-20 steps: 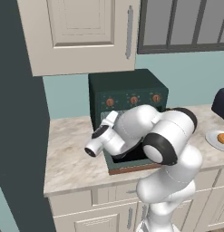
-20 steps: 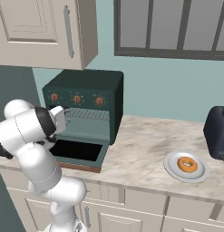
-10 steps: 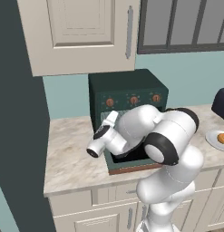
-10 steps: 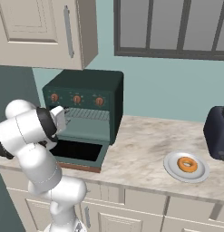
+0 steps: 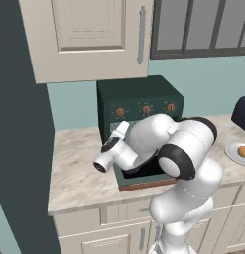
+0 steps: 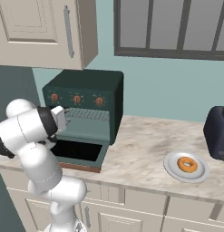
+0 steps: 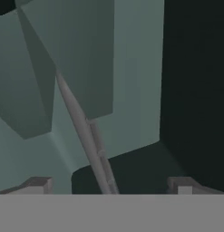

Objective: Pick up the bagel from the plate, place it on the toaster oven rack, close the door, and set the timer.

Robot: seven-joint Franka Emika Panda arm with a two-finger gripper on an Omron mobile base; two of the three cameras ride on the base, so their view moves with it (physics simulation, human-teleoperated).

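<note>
Right base view shows a marble counter (image 6: 140, 149) under cream cabinets (image 6: 36, 31), where the bagel (image 6: 187, 164) lies on the plate (image 6: 170, 165), well apart from the green oven (image 6: 86, 102) with its door (image 6: 81, 154) lowered. Hand view shows the gripper (image 7: 111, 183) with fingers spread wide, empty, at the rack (image 7: 86, 136). Nothing has visibly moved since earlier.

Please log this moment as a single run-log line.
gripper: open, empty, inside oven by toaster oven rack | door: open | bagel: on plate | step: pick not begun
</note>
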